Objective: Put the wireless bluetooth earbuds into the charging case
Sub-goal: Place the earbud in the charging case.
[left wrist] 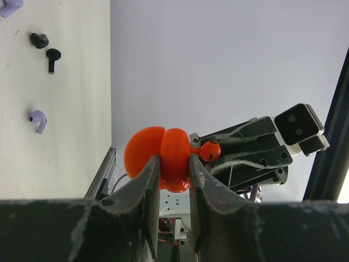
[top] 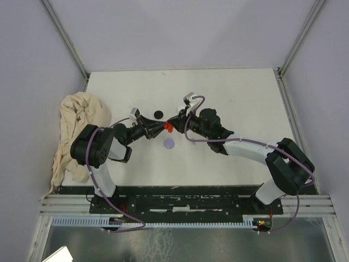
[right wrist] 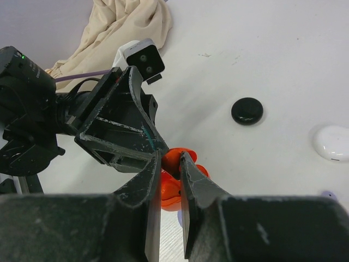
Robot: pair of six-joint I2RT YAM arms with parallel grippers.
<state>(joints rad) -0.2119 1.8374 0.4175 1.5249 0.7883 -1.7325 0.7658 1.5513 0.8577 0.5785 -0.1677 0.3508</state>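
My left gripper [left wrist: 174, 161] is shut on a round red charging case [left wrist: 143, 150], held open above the table. Against the case's right side is a red earbud [left wrist: 210, 150], with my right gripper [right wrist: 170, 157] shut on it. In the right wrist view the earbud [right wrist: 173, 162] sits between the fingers, with the case [right wrist: 170, 195] just below. From above, both grippers meet over the table's middle at the red case [top: 168, 128]. Two black earbuds [left wrist: 39, 39] [left wrist: 53, 58] and a lilac earbud [left wrist: 37, 120] lie loose on the table.
A black disc [top: 158, 114] lies behind the grippers and a lilac disc [top: 169, 143] in front of them. A white case [right wrist: 331, 143] rests just behind the grippers. A bunched cream cloth [top: 79, 123] covers the table's left edge.
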